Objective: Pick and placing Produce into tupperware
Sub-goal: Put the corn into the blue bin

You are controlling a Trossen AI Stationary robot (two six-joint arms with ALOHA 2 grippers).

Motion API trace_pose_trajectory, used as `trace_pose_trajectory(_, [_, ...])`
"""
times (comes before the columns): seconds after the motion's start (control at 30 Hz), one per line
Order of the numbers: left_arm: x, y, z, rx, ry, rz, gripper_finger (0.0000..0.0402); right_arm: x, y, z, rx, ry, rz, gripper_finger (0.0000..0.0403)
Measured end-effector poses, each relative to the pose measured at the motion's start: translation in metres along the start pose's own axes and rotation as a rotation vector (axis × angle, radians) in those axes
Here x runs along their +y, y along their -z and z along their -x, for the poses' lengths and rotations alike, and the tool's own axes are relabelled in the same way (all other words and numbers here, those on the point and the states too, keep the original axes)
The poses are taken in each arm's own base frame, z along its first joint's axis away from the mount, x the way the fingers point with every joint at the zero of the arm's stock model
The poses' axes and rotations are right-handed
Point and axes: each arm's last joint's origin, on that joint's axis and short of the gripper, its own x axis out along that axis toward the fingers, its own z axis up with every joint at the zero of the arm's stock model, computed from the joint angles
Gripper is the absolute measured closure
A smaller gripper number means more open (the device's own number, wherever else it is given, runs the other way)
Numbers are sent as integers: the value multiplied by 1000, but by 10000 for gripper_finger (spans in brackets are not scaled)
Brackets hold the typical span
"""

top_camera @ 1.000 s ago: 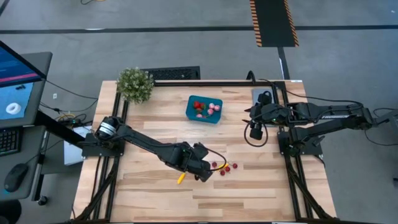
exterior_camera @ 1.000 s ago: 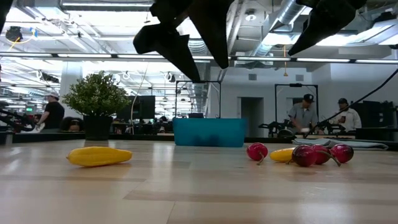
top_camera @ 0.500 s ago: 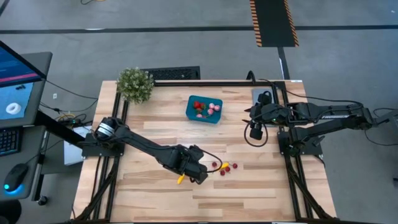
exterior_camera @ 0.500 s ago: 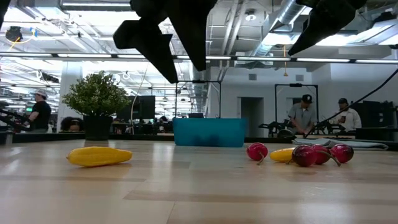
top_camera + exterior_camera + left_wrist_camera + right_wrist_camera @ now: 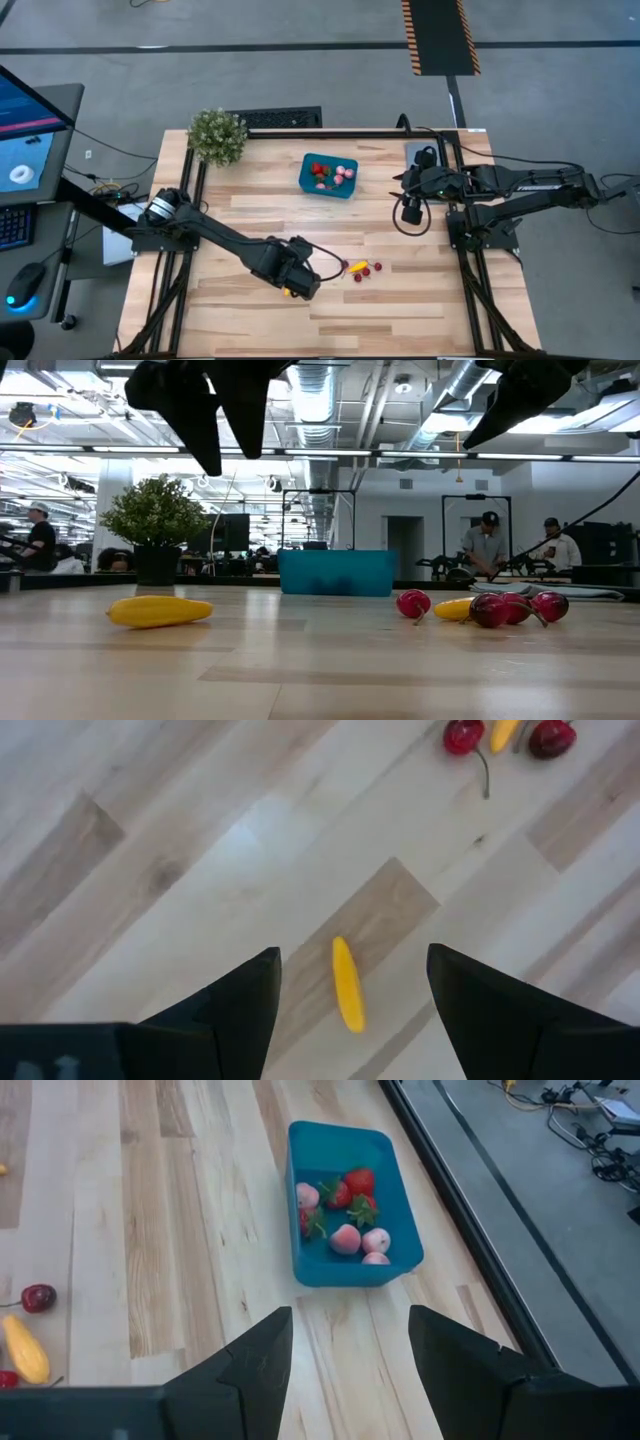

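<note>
High view: your left tool (image 5: 293,287), fingers wide and empty, has shifted over the yellow piece (image 5: 347,985); grasp comes next.

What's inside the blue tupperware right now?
The tupperware holds red strawberries with green tops and pink pieces. Anything lying beneath them, or against the near wall, is hidden.

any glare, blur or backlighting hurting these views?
Low view: ceiling lights backlight the arms, so the left gripper is a black silhouette. The yellow piece and cherries stay readable.
Left wrist view: a pale glare patch lies on the wood, and the near fingers are soft.
High view: even light.
</note>
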Motion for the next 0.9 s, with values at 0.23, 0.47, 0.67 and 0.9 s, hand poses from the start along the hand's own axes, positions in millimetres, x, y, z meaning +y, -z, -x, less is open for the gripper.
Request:
trace_pose_trajectory(0.23, [0,3,-5,12,-14,27,159,0,-1,0,-5,0,-2,178])
trace_pose_trajectory(0.47, [4,7,-4,41,-53,23,159,0,-1,0,-4,0,3,178])
trace_pose_trajectory(0.67, [4,7,-4,50,-54,27,159,0,-1,0,-4,0,6,178])
trace_pose_trajectory(0.9, [7,9,-4,79,-81,16,159,0,-1,0,-4,0,6,178])
